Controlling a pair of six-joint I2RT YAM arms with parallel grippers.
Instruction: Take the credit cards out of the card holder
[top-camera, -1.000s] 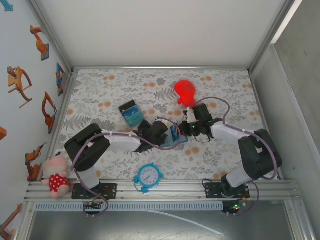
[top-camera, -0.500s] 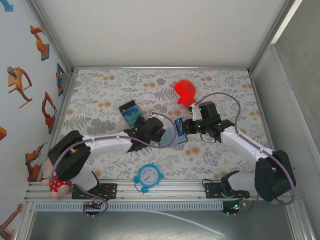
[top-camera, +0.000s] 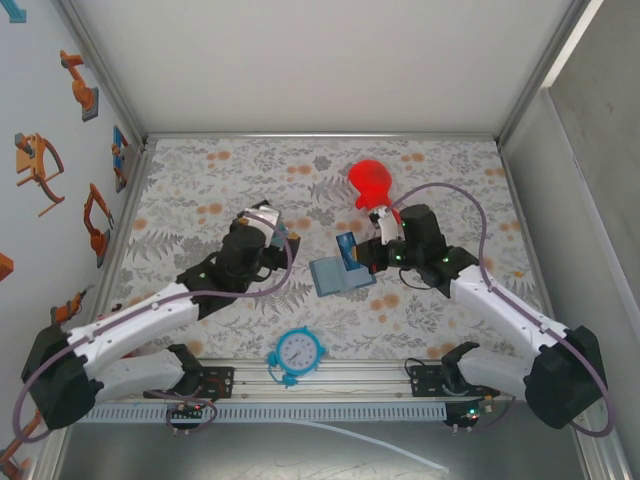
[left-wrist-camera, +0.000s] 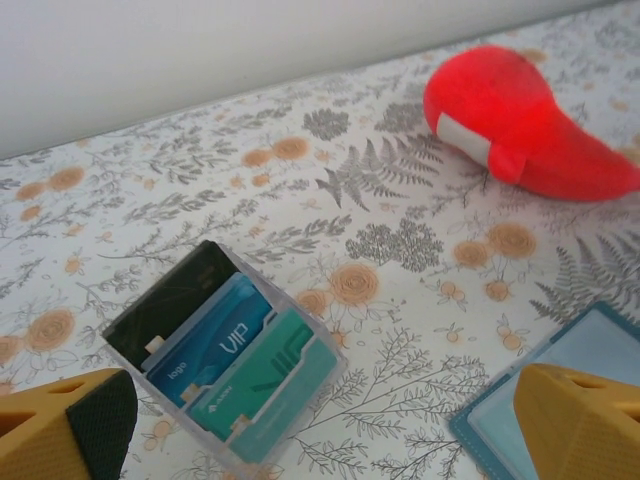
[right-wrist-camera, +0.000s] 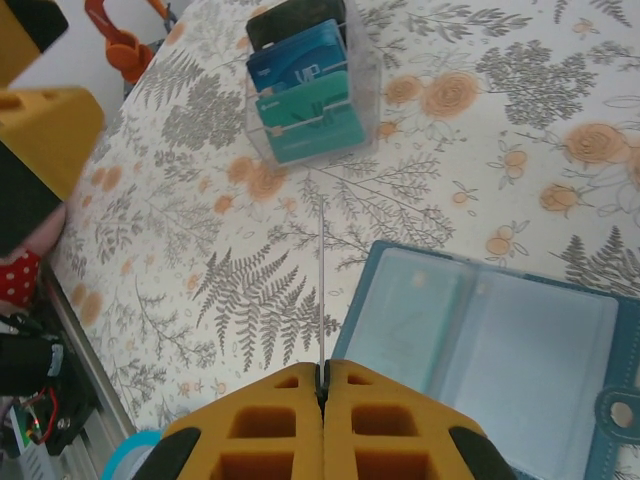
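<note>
One card (top-camera: 346, 246) shows its broad blue face in your right gripper (top-camera: 360, 252) in the overhead view, just above the far edge of the card holder (top-camera: 338, 276). The holder lies open and flat on the table (top-camera: 450, 180) between the two arms. Its pockets face up, which I judge is why a card can be drawn straight out of it. Your left gripper (top-camera: 266, 230) hovers well to the left of the holder. A red plush toy (top-camera: 372, 183) sits beyond the holder and a blue clock (top-camera: 297, 352) lies on its near side.

From the left wrist, the fingers (left-wrist-camera: 65, 425) are spread wide with nothing between them, so that claw is released. A clear box (left-wrist-camera: 225, 355) with three cards leaning in it lies ahead, to the left of the holder's corner. It is probably the drop-off spot, and this arm looks posted there to steady it.

From the right wrist, the yellow pads (right-wrist-camera: 390, 430) are pressed together, clenched on the card, which shows edge-on as a thin line rising from them. The holder lies spread open just to the right of that line. Its left clear pocket seems to hold another pale card, though that is hard to make out. If it does, you have more to pull.
</note>
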